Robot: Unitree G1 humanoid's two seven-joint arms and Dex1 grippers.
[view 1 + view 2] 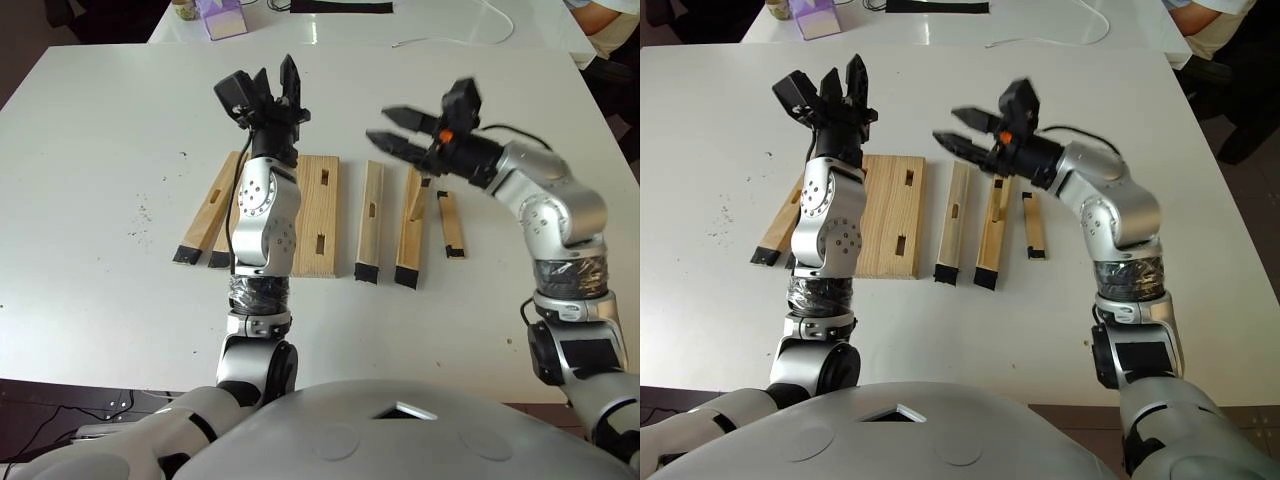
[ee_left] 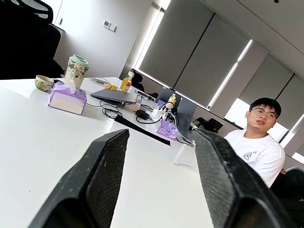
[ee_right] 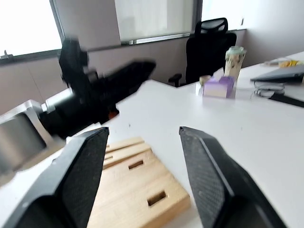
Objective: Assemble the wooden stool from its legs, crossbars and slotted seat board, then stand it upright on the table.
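Note:
The slotted seat board (image 1: pixel 318 215) lies flat on the white table (image 1: pixel 100 150), its left part hidden behind my raised left forearm. Two legs (image 1: pixel 208 212) lie at its left, two more legs (image 1: pixel 370 220) (image 1: pixel 410 228) at its right, and a short crossbar (image 1: pixel 452 225) farthest right. My left gripper (image 1: pixel 277 75) is held high above the board's far end, open and empty. My right gripper (image 1: pixel 378 124) hovers open above the far ends of the right legs, pointing toward the left arm. In the right wrist view the board (image 3: pixel 137 190) shows between its fingers (image 3: pixel 80 166).
At the table's far edge stand a purple tissue box (image 1: pixel 220 15) and a black strip (image 1: pixel 340 6), with a white cable (image 1: pixel 450 40) near them. A cup (image 2: pixel 76 69) and a laptop (image 2: pixel 118 96) sit on the desk beyond.

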